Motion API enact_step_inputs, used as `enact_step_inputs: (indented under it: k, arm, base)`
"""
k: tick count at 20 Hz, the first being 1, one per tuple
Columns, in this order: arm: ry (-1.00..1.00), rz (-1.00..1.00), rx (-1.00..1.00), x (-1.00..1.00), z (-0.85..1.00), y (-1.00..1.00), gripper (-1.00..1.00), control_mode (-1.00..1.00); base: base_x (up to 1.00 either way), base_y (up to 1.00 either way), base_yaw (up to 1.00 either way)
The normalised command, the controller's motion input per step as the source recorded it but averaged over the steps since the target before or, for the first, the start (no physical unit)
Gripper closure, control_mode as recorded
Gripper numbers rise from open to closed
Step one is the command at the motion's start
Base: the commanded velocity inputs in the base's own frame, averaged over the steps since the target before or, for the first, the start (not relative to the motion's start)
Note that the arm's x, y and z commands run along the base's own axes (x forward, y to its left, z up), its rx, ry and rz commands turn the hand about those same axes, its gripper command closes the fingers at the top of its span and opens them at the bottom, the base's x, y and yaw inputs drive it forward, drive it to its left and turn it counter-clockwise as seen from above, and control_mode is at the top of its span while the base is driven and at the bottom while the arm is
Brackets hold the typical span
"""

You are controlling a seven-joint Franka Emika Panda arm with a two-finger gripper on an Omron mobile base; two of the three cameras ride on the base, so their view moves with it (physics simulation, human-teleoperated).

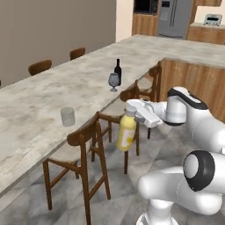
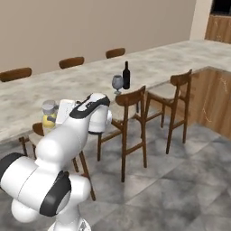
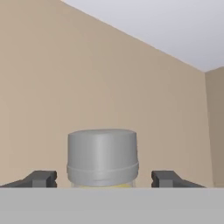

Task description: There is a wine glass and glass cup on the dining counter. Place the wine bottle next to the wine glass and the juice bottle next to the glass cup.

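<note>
My gripper (image 1: pixel 131 116) is shut on the juice bottle (image 1: pixel 126 132), a yellow bottle with a pale cap, and holds it upright in the air over the stools, off the edge of the dining counter (image 1: pixel 39 94). In the hand view the cap (image 3: pixel 103 157) stands between the two fingertips of the gripper (image 3: pixel 105 179). The glass cup (image 1: pixel 67 116) stands on the counter to the left of the bottle. Farther along the counter the dark wine bottle (image 1: pixel 117 71) stands right behind the wine glass (image 1: pixel 114 81). From the right I see the same wine bottle (image 2: pixel 126 75), wine glass (image 2: pixel 117 83) and juice bottle (image 2: pixel 48 115).
Wooden bar stools (image 1: pixel 83 145) line the near side of the counter, right under the held bottle, and more chairs (image 1: pixel 40 67) stand on the far side. A wooden cabinet end (image 1: pixel 197 81) closes the right. A fridge (image 1: pixel 174 17) and toaster oven (image 1: pixel 212 19) are far back.
</note>
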Motion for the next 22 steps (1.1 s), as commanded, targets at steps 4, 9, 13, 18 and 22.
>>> enact_step_inputs:
  k: [4,9,13,18,22]
  arm:
    - [0.00,0.00,0.00,0.00,0.00,0.00,1.00,1.00]
    - [0.00,0.00,0.00,0.00,0.00,0.00,1.00,1.00]
    - [0.00,0.00,0.00,0.00,0.00,0.00,1.00,1.00]
    - [0.00,0.00,0.00,0.00,0.00,0.00,1.00,1.00]
    - [0.00,0.00,0.00,0.00,0.00,0.00,1.00,1.00]
  base:
    - [0.28,-0.36,0.28]
    - [0.29,-0.38,0.26]
    - [0.30,-0.39,0.24]
    - [0.31,-0.37,0.25]
    - [0.31,-0.35,0.27]
